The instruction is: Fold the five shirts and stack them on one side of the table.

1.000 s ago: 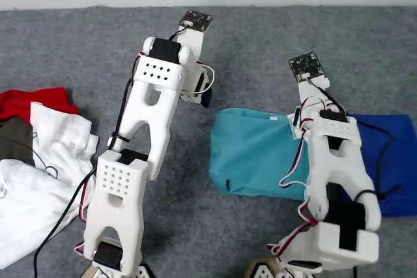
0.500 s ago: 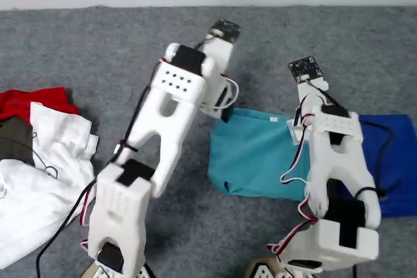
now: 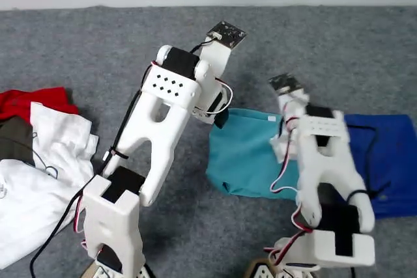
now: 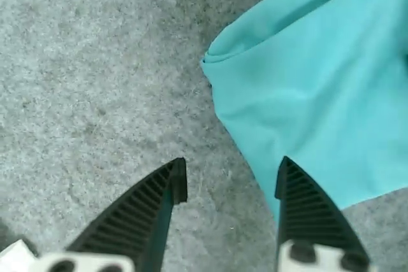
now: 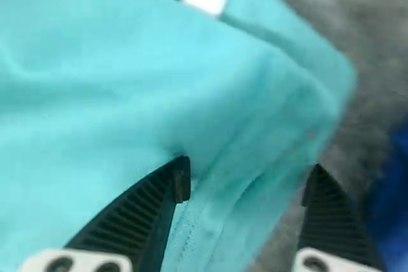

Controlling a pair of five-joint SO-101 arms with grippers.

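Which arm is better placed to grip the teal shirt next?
Likely right: the right gripper, fingers open, straddles an edge of the teal shirt. The left gripper, also open, hangs mostly over table beside its corner.

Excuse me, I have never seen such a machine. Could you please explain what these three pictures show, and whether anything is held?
Two white robot arms, a left arm and a right arm, stand at a grey table. One picture looks down from above; two come from wrist cameras. A teal shirt lies beside a blue shirt; a white shirt, a red shirt and a dark shirt lie heaped near the left arm. The left tool and the right tool are open over the teal shirt's edges, holding nothing.
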